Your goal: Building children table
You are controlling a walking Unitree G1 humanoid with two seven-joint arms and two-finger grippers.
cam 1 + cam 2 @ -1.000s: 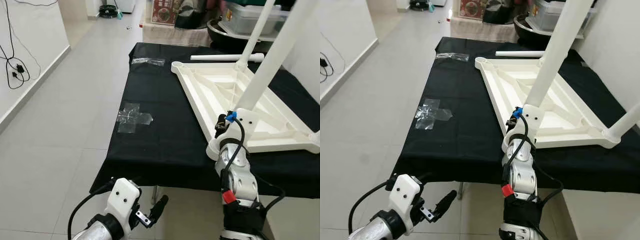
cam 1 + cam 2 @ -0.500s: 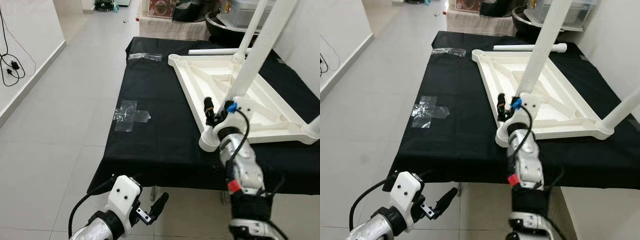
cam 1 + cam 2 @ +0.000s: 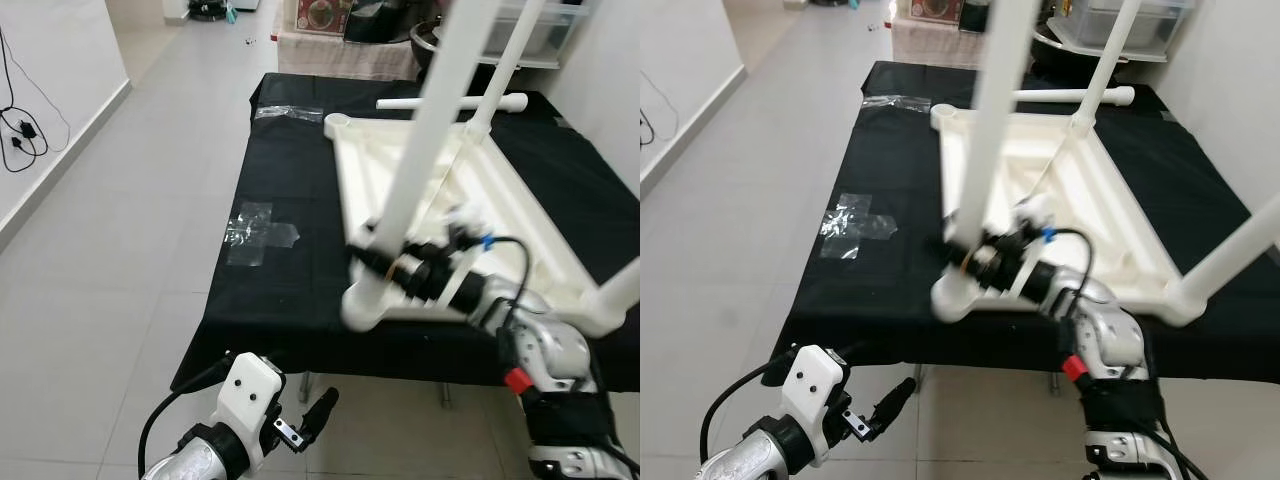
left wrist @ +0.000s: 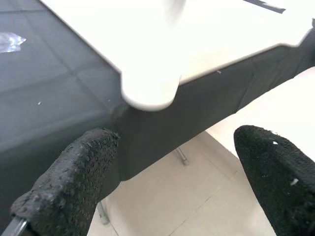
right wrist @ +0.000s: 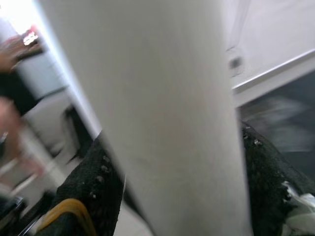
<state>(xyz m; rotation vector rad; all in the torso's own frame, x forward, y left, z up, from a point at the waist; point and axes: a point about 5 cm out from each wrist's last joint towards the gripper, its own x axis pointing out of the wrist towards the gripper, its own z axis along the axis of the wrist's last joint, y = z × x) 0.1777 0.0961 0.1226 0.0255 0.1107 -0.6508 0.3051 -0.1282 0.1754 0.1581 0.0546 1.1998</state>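
A white children's table (image 3: pixel 505 205) lies upside down on a bench covered in black cloth (image 3: pixel 300 290). Three of its legs stand up. My right gripper (image 3: pixel 392 266) is shut on the near-left leg (image 3: pixel 425 130) just above its base, at the corner nearest the bench's front edge. In the right wrist view the leg (image 5: pixel 162 108) runs between the black fingers (image 5: pixel 91 189). A loose white leg (image 3: pixel 450 102) lies at the back of the bench. My left gripper (image 3: pixel 315 412) hangs low in front of the bench, open, its fingers (image 4: pixel 74 182) spread below the table's corner (image 4: pixel 147 91).
Two patches of clear tape are stuck on the cloth's left side. Boxes and bins (image 3: pixel 345 20) stand behind the bench. A wall runs along the right. Open tiled floor (image 3: pixel 120 200) lies to the left, with cables (image 3: pixel 20 135) on the left wall.
My right gripper has swung to the left with the leg in it. The upturned table has turned and slid, so its near corner sits further left. The left arm stays put.
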